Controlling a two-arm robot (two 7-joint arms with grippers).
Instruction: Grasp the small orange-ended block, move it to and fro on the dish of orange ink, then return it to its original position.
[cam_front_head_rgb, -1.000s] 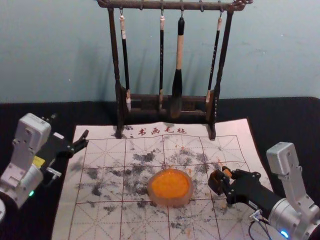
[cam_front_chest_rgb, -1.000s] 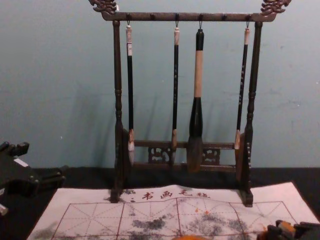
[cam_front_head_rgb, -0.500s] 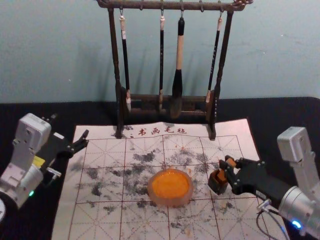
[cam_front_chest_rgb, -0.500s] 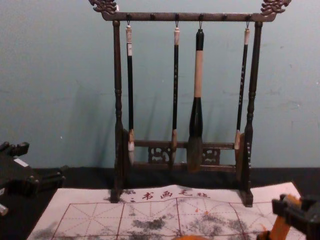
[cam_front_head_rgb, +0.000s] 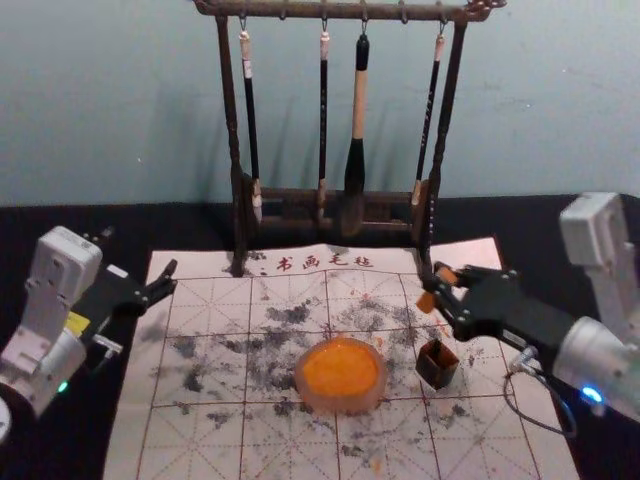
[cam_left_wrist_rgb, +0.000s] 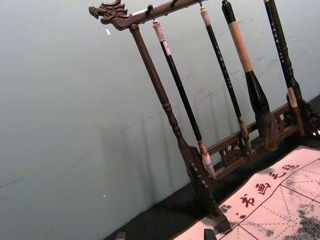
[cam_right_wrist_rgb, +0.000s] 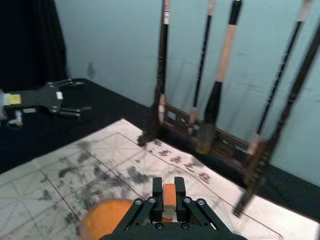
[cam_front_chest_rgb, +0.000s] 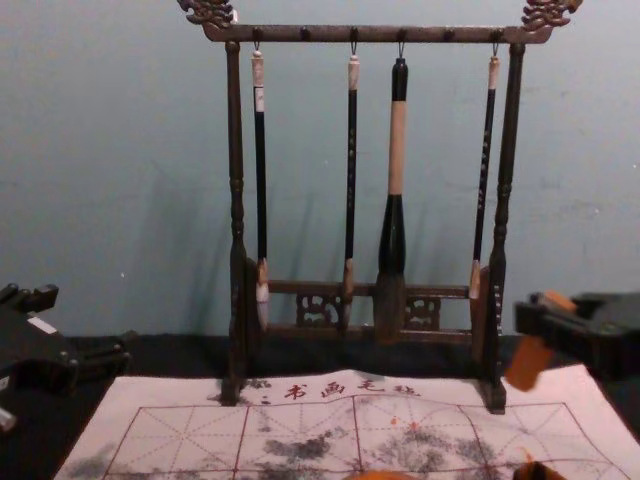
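Jaws of the right gripper (cam_front_head_rgb: 438, 286) are closed as far as the block (cam_front_head_rgb: 427, 301) permits, and we see them pressing it from both sides. We find this gripper raised at the right part of the mat (cam_front_head_rgb: 200, 440), in front of the right leg of the rack (cam_front_head_rgb: 340, 10). The block is in the air with it, farther from us than the box (cam_front_head_rgb: 437, 364) and higher; in the chest view we see that it leans, with one end above the fingers (cam_front_chest_rgb: 545, 318) and the other end below them, toward the left. In the head view, we see the box standing on the mat, just to the right of the dish (cam_front_head_rgb: 341, 403), which contains orange ink (cam_front_head_rgb: 341, 368). At the left edge of the mat is the left gripper (cam_front_head_rgb: 140, 252), idle, with its jaws wide apart and nothing between them. Behind, we see four brushes (cam_front_head_rgb: 356, 120) hanging from the rack
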